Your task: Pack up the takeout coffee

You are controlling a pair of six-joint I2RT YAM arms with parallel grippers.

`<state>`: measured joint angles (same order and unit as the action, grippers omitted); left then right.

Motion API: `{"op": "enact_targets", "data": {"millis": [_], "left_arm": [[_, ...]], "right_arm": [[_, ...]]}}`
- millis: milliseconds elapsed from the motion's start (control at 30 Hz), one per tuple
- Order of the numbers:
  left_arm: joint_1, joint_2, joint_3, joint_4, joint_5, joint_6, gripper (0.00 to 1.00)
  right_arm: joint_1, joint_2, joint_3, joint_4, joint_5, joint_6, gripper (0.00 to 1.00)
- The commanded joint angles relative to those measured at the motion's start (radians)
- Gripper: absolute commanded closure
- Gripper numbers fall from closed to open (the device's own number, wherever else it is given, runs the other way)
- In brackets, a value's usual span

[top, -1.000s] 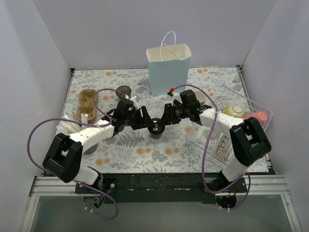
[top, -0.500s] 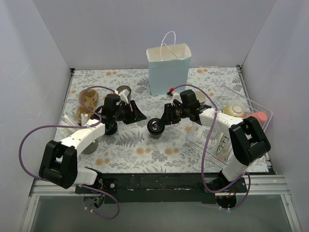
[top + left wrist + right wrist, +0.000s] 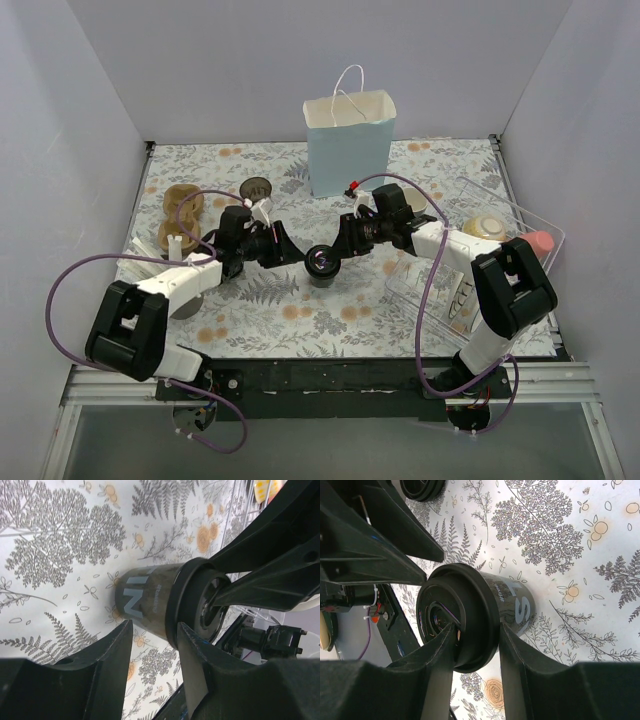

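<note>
Both my arms reach low toward the middle, tips facing each other. Left gripper point(image 3: 154, 628) jaws parted, gripping nothing. Right gripper point(image 3: 478, 632) jaws pinch the takeout coffee point(image 3: 516, 606) at its lid.

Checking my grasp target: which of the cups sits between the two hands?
The takeout coffee, brown with a black lid, mid-table; the right hand straddles its lid. The other cup stands apart at the back left.

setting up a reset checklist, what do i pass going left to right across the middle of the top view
brown cardboard cup carrier → left gripper → dark brown paper coffee cup with black plastic lid → clear plastic bin
</note>
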<state>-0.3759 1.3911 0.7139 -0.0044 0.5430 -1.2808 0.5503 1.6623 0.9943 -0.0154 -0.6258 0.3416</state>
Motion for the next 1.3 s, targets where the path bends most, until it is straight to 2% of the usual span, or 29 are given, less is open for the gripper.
{"op": "enact_targets", "data": {"millis": [0,367,533,800,1100,1267], "left_arm": [[0.000,0.017,-0.039,0.101,0.051,-0.026,0.60],[0.000,0.028,-0.062,0.158,0.049,-0.048,0.57],[0.000,-0.001,-0.036,0.109,0.000,-0.034,0.57],[0.000,0.060,-0.016,0.098,-0.006,-0.029,0.57],[-0.011,0.106,-0.092,0.011,-0.178,-0.132,0.59],[-0.081,0.126,-0.172,-0.035,-0.299,-0.195,0.62]], "right_arm": [[0.005,0.062,-0.031,-0.149,0.087,-0.084,0.60],[0.002,0.063,-0.033,-0.147,0.083,-0.084,0.61],[0.000,0.063,-0.036,-0.149,0.078,-0.088,0.61],[-0.001,0.068,-0.037,-0.146,0.067,-0.095,0.61],[-0.007,0.103,-0.089,-0.101,0.075,-0.092,0.62],[-0.007,0.122,-0.114,-0.064,0.049,-0.116,0.63]]}}
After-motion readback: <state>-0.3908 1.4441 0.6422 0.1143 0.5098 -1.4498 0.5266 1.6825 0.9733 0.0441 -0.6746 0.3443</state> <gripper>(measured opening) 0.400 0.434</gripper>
